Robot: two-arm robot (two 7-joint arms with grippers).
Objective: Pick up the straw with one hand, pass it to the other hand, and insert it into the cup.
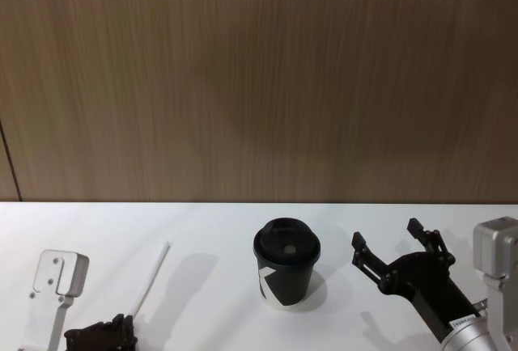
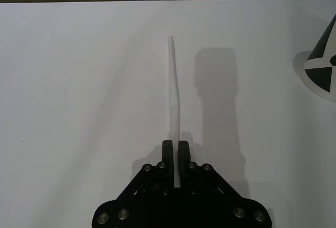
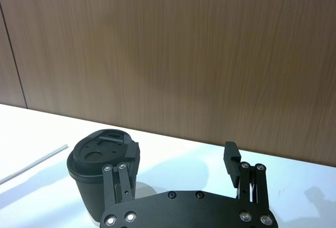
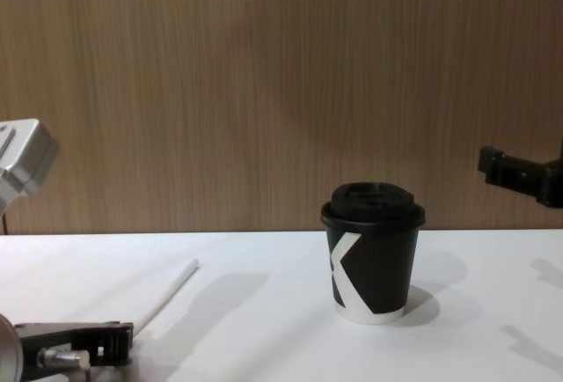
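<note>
Head view — cup (image 1: 286, 264) on white table (image 1: 202, 230), wood wall (image 1: 259, 84).

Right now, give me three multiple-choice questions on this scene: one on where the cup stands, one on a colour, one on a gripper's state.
1. Where does the paper coffee cup stand?
A) between the two grippers
B) far left, beyond both grippers
C) lying on its side at the wall

2. What colour is the cup's lid?
A) white
B) black
C) red

3. What is the left gripper doing?
A) open above the cup
B) shut on the straw
C) shut on nothing

Answers:
1 A: the head view shows the left gripper on its left and the open right gripper on its right.
2 B: the domed lid is black.
3 B: the left wrist view shows the fingers pinching the straw.
</note>
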